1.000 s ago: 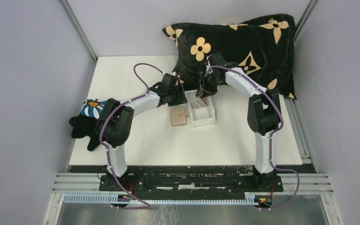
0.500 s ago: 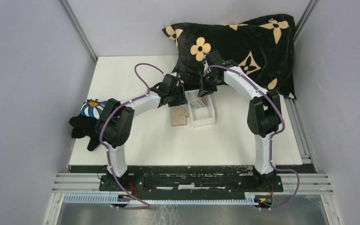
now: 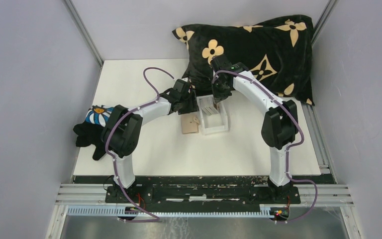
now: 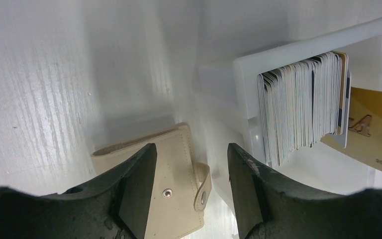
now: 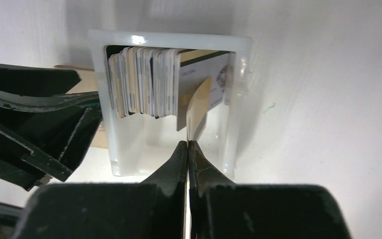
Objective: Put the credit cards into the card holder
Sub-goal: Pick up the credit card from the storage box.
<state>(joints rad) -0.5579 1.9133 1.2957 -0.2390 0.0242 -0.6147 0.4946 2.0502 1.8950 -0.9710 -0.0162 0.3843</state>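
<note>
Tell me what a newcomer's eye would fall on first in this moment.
The black pillow with tan flowers fills the far right corner of the table. At the middle, a white box stands partly filled with credit cards, and the right gripper is shut on a yellowish card at the box's end. The tan card holder lies folded beside the box, under the open left gripper.

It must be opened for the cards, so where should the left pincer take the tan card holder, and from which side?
Probably the snap tab, from straight above: the card holder lies flat and folded on the table, and only that unfastened tab curls up enough to pinch. Mind the white box beside it.
</note>
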